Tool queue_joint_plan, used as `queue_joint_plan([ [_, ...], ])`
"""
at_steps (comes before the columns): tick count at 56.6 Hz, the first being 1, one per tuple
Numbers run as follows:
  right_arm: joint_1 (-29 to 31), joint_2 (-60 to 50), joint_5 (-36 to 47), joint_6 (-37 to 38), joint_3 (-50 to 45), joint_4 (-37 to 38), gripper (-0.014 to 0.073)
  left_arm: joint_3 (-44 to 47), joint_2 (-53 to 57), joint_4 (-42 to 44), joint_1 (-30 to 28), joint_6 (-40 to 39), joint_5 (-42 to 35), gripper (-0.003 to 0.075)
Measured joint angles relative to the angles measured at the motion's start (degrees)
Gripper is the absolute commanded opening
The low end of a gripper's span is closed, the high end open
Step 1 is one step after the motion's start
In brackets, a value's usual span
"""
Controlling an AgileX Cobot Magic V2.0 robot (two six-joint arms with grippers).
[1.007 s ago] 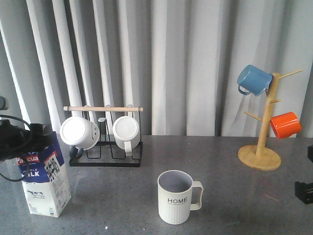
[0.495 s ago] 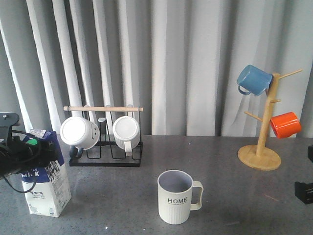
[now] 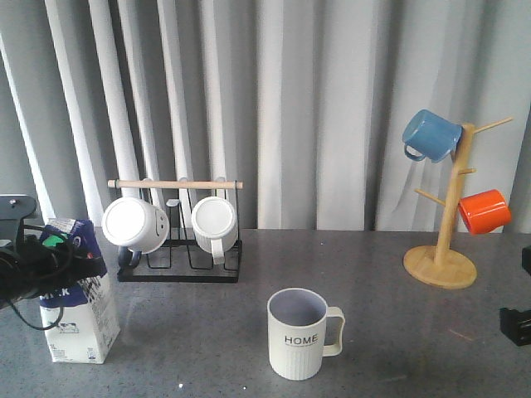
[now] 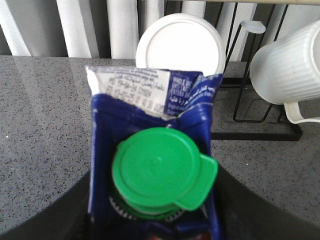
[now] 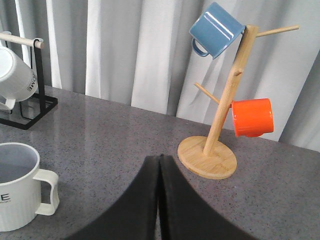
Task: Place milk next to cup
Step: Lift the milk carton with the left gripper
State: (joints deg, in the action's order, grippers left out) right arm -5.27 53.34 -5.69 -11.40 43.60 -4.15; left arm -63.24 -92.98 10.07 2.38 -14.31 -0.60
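The milk (image 3: 79, 311), a blue-and-white carton with a green cap (image 3: 52, 240), stands on the table at the far left. My left gripper (image 3: 37, 261) is shut round its gabled top. In the left wrist view the green cap (image 4: 155, 172) sits between my dark fingers (image 4: 60, 212), which press on both sides of the carton; the left gripper (image 4: 155, 205) is centred on it. The cup (image 3: 299, 333), a ribbed pale mug marked "HOME", stands at front centre, well right of the milk; it also shows in the right wrist view (image 5: 17, 185). My right gripper (image 5: 160, 159) is shut and empty at the far right (image 3: 514, 323).
A black wire rack (image 3: 178, 264) with a wooden bar holds two white mugs (image 3: 134, 224) behind the milk. A wooden mug tree (image 3: 448, 249) at back right carries a blue mug (image 3: 430, 134) and an orange mug (image 3: 484, 211). Grey curtains hang behind the table.
My left gripper has slid lower around the carton's top, so the green cap has come into view. The carton has shifted slightly. The right arm and the cup have not moved.
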Motion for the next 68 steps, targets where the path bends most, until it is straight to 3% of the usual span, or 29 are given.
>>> queue_joint_plan([
  [20, 0.00, 0.00, 0.00, 0.00, 0.00, 0.00, -0.0008, 0.00, 2.18, 0.00, -0.04, 0.00, 1.75, 0.0104],
  [41, 0.00, 0.00, 0.00, 0.00, -0.05, 0.00, -0.0008, 0.00, 21.10, 0.00, 0.08, -1.25, 2.20, 0.0104],
  [68, 0.00, 0.00, 0.00, 0.00, -0.05, 0.00, -0.0008, 0.00, 28.65, -0.33, 0.46, -1.27, 12.65, 0.0104],
])
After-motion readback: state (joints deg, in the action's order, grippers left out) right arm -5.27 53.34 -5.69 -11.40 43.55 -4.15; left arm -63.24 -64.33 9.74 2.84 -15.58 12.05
